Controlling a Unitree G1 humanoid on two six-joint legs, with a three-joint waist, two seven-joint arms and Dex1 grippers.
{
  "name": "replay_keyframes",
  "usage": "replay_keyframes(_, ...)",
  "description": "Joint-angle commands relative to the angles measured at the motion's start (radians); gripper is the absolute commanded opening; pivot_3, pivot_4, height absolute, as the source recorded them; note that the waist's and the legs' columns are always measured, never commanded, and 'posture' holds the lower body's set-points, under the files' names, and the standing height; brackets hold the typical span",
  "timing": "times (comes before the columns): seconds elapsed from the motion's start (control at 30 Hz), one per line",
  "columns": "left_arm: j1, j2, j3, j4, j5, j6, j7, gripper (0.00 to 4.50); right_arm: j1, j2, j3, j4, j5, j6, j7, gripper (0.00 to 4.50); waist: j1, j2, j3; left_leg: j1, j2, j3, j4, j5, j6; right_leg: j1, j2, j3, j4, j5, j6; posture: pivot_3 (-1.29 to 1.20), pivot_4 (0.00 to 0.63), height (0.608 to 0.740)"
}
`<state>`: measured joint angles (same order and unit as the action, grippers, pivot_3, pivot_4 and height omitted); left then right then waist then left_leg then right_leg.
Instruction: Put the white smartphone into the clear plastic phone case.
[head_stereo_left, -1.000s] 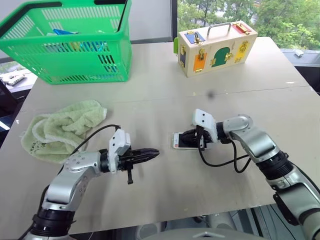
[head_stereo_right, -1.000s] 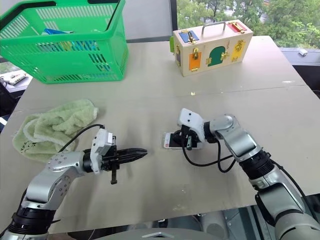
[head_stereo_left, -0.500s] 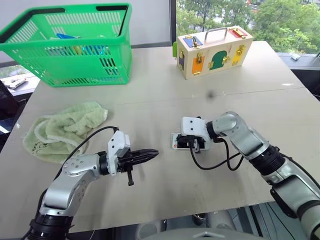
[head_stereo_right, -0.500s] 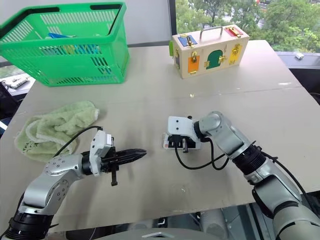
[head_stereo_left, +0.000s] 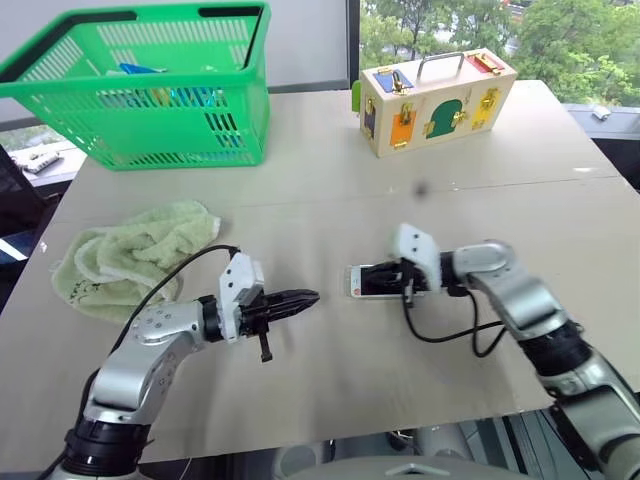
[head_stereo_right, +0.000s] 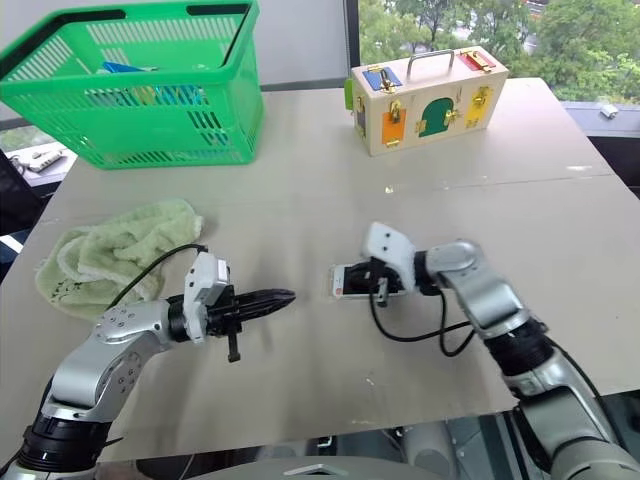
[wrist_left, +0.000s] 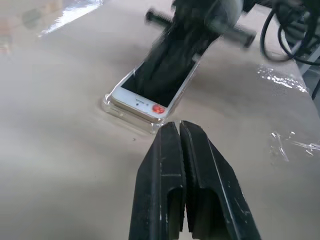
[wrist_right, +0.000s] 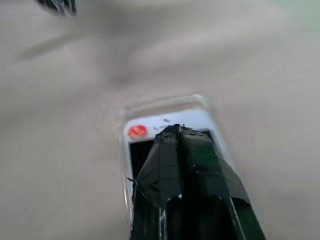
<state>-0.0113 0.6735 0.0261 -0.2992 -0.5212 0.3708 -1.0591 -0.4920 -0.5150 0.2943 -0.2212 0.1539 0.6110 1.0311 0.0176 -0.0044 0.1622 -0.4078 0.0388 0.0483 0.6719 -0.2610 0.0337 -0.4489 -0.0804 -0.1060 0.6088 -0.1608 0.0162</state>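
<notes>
Moved: right claw's tips have barely shifted from half a second ago, staying over the phone; the left arm has kept its place.
Right claw: clenched, fingers pressed together, tips resting on the black screen of the white smartphone near the end with the red dot; pushing down, not gripping.
Left claw: clenched on nothing, hovering just short of the phone's nearer end, apart from it.
Phone: lies flat on the counter between the two claws, inside the clear plastic phone case, whose rim shows around the near corners.
Step in hand: seating the phone, by my reckoning; it looks nearly in, though whether every edge has snapped under the rim I cannot tell.
Next move: probably a press along the remaining edges and corners, with the left claw bracing the case so it does not slide.
Others: green basket, green towel and wooden latch box sit well apart.
</notes>
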Motion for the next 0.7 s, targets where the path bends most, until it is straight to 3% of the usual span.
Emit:
replay_keyframes(0.03, -0.043, -0.010, -0.027, 0.000, 0.027, 0.018, 0.035, 0.07, 0.067, -0.100, -0.109, -0.215, 0.075, 0.130, -0.010, 0.00, -0.001, -0.001, 0.001, -0.001, 0.000, 0.000, 0.000, 0.000, 0.000, 0.000, 0.000, -0.001, -0.001, 0.000, 0.000, 0.00, 0.150, 0.740)
replay_keyframes(0.23, -0.110, -0.028, -0.073, 0.061, 0.079, 0.039, 0.078, 0.07, 0.230, -0.280, -0.202, -0.385, 0.092, 0.246, -0.061, 0.00, -0.004, -0.002, 0.002, -0.003, 0.000, 0.000, 0.000, 0.000, 0.000, -0.001, 0.000, -0.004, -0.001, 0.000, 0.000, 0.00, 0.150, 0.740)
replay_keyframes(0.33, -0.131, -0.017, -0.105, 0.097, 0.126, 0.040, 0.081, 0.07, 0.259, -0.317, -0.176, -0.372, 0.047, 0.249, -0.117, 0.00, -0.007, -0.005, 0.003, -0.002, 0.000, 0.000, 0.001, 0.000, 0.000, -0.001, 0.000, -0.004, 0.000, 0.000, 0.000, 0.00, 0.150, 0.740)
replay_keyframes(0.47, -0.189, -0.028, -0.145, 0.191, 0.201, 0.000, 0.089, 0.07, 0.222, -0.308, -0.101, -0.287, -0.038, 0.213, -0.197, 0.00, -0.004, -0.005, 0.004, -0.002, 0.001, -0.001, 0.003, 0.000, 0.000, -0.001, 0.002, -0.004, 0.001, 0.000, 0.000, 0.00, 0.150, 0.740)
replay_keyframes(0.7, -0.260, -0.067, -0.210, 0.238, 0.265, -0.007, 0.097, 0.07, 0.105, -0.272, 0.020, -0.193, -0.100, 0.138, -0.192, 0.00, -0.001, -0.006, 0.004, -0.005, 0.000, -0.001, 0.006, 0.000, 0.000, -0.001, 0.001, -0.003, 0.001, 0.000, 0.000, 0.00, 0.150, 0.740)
